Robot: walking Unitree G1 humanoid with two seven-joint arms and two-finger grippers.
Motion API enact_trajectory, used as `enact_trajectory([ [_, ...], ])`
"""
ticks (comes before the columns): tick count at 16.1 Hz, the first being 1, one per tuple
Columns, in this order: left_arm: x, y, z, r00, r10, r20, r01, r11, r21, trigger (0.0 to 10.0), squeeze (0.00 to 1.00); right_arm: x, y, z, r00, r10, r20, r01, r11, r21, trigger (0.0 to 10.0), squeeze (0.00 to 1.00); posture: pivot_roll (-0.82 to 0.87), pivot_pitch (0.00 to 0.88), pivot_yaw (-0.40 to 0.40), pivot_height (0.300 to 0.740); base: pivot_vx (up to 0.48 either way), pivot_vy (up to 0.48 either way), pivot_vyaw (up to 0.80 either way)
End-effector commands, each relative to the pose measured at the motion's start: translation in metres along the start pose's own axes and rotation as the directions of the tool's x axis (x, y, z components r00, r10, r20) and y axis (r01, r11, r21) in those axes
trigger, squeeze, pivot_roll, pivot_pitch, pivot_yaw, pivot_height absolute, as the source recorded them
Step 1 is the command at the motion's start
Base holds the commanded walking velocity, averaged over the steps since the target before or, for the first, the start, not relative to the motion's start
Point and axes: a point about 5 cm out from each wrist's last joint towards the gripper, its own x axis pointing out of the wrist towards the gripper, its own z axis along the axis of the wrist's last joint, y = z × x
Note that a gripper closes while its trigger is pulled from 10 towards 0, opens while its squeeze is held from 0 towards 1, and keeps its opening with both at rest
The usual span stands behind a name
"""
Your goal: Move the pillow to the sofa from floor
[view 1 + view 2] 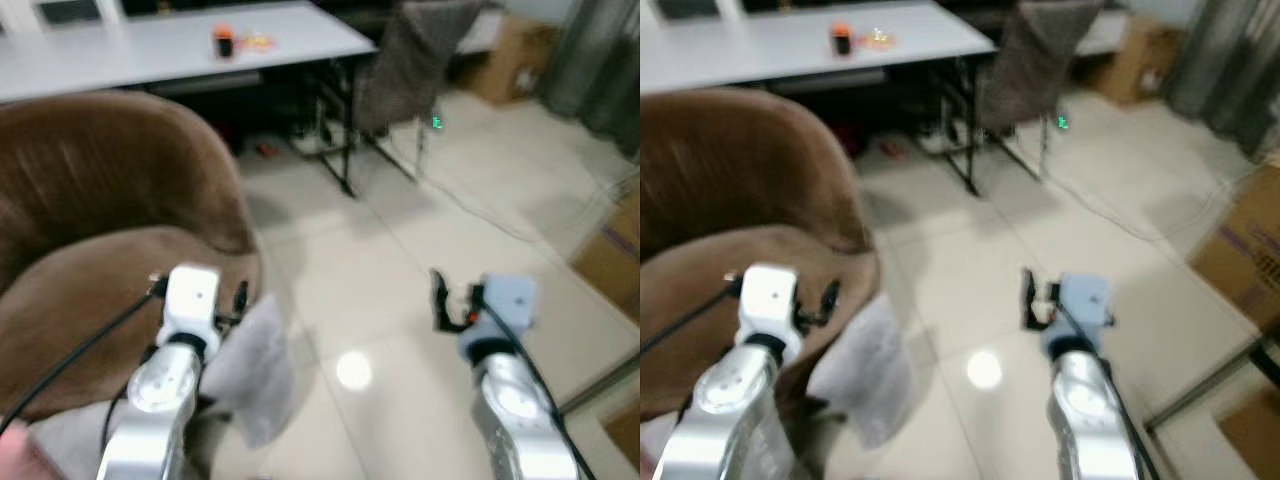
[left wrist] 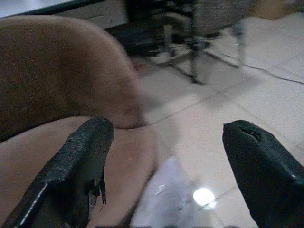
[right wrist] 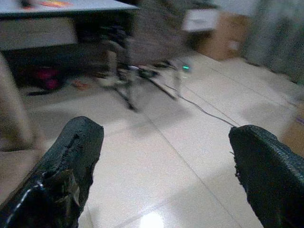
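At lower left, the left gripper [image 2: 164,166] spreads wide above the grey pillow [image 1: 255,365] (leaning against the brown sofa [image 1: 90,230]). Lower right, the right gripper [image 3: 166,166] gapes over tiled floor [image 1: 400,260]; a white table [image 1: 170,45] spans the top.

Glossy tiled floor [image 1: 400,290] – soft brown cloth sofa [image 1: 90,200], pale cloth pillow [image 1: 250,365].
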Motion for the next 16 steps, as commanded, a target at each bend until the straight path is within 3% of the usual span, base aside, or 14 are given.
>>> enact_trajectory([
  [1, 0.000, -0.004, 0.002, 1.000, -0.006, 0.008, 0.006, 1.000, -0.007, 10.0, 0.00, 0.002, -0.005, 0.001, 1.000, -0.001, 0.014, 0.002, 0.998, -0.068, 10.0, 1.00, -0.04, 0.000, -0.004, 0.740, 0.000, 0.000, 0.44],
  [4, -0.002, -0.001, 0.002, 1.000, 0.015, 0.010, -0.014, 1.000, -0.015, 10.0, 0.00, 0.004, -0.012, 0.002, 0.994, -0.071, 0.078, 0.087, 0.972, -0.217, 10.0, 1.00, -0.03, 0.000, -0.015, 0.740, 0.000, 0.000, 0.00],
  [5, -0.002, 0.000, 0.002, 1.000, 0.018, 0.018, -0.018, 1.000, 0.005, 10.0, 0.00, 0.005, -0.008, 0.005, 0.997, -0.009, 0.079, 0.028, 0.970, -0.243, 10.0, 1.00, -0.03, 0.000, -0.018, 0.740, 0.000, 0.000, 0.00],
  [7, -0.002, 0.000, 0.003, 1.000, 0.018, 0.023, -0.019, 1.000, 0.015, 10.0, 0.00, 0.006, -0.008, 0.006, 0.998, 0.000, 0.063, 0.012, 0.982, -0.186, 10.0, 1.00, -0.03, 0.000, -0.022, 0.740, 0.000, 0.000, 0.80],
  [9, -0.002, 0.000, 0.003, 0.999, 0.023, 0.027, -0.023, 1.000, 0.017, 10.0, 0.00, 0.007, -0.010, 0.013, 0.993, -0.025, 0.117, 0.046, 0.983, -0.177, 10.0, 1.00, -0.02, 0.000, -0.028, 0.740, 0.000, -0.165, 0.80],
  [11, -0.003, 0.001, 0.003, 0.999, 0.040, 0.025, -0.040, 0.999, 0.013, 10.0, 0.00, 0.010, -0.011, 0.015, 0.993, -0.024, 0.115, 0.044, 0.982, -0.182, 10.0, 1.00, -0.01, 0.000, -0.036, 0.740, 0.000, -0.388, 0.00],
  [12, -0.004, 0.002, 0.002, 0.999, 0.046, 0.025, -0.047, 0.999, 0.012, 10.0, 0.00, 0.010, -0.010, 0.015, 0.993, -0.017, 0.117, 0.034, 0.988, -0.149, 10.0, 1.00, -0.01, 0.000, -0.041, 0.740, 0.000, -0.345, 0.00],
  [14, -0.006, 0.004, 0.002, 0.998, 0.050, 0.024, -0.050, 0.999, 0.005, 10.0, 0.00, 0.007, 0.002, 0.013, 0.989, 0.122, 0.082, -0.129, 0.988, 0.086, 10.0, 0.99, 0.00, 0.000, -0.050, 0.740, 0.000, 0.000, 0.00],
  [15, -0.007, 0.003, 0.002, 0.999, 0.043, 0.025, -0.043, 0.999, 0.007, 10.0, 0.00, 0.007, 0.004, 0.012, 0.988, 0.135, 0.072, -0.142, 0.984, 0.105, 10.0, 0.91, 0.00, 0.000, -0.050, 0.740, 0.000, 0.000, 0.00],
  [16, -0.009, 0.002, 0.002, 0.999, 0.032, 0.027, -0.032, 0.999, 0.016, 10.0, 0.00, 0.007, 0.000, 0.005, 0.997, 0.080, 0.017, -0.080, 0.997, 0.005, 10.0, 0.00, -0.01, 0.000, -0.053, 0.740, 0.000, 0.000, 0.00],
])
